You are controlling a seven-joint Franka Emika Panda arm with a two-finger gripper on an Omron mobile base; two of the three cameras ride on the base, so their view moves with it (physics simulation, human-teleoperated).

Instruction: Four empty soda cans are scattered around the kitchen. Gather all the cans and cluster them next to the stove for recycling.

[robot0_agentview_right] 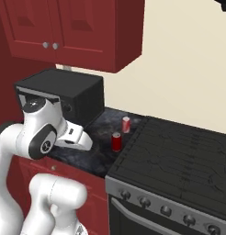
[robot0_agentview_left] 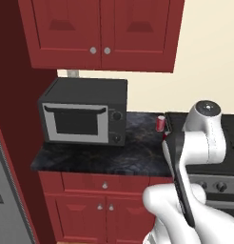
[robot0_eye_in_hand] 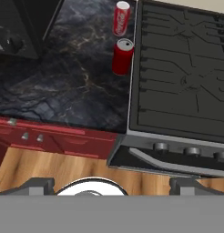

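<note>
Two red soda cans stand upright on the black marbled countertop, right beside the left edge of the stove point(robot0_eye_in_hand: 182, 73). The nearer can point(robot0_eye_in_hand: 122, 56) shows its silver top; the farther can point(robot0_eye_in_hand: 121, 18) stands just behind it. From the right base both cans, nearer point(robot0_agentview_right: 116, 142) and farther point(robot0_agentview_right: 126, 124), stand by the stove point(robot0_agentview_right: 179, 156). In the left base view one can point(robot0_agentview_left: 160, 123) shows beside the arm. My gripper point(robot0_eye_in_hand: 111, 185) hangs high, in front of the counter's front edge, open with nothing between its fingertips point(robot0_eye_in_hand: 38, 184).
A black microwave point(robot0_agentview_left: 83, 112) sits on the counter left of the cans, under dark red wall cabinets point(robot0_agentview_left: 100, 33). Red drawers and doors point(robot0_eye_in_hand: 50, 134) lie below the countertop point(robot0_eye_in_hand: 63, 91). The stove front carries a row of knobs point(robot0_eye_in_hand: 191, 150) over a wooden floor.
</note>
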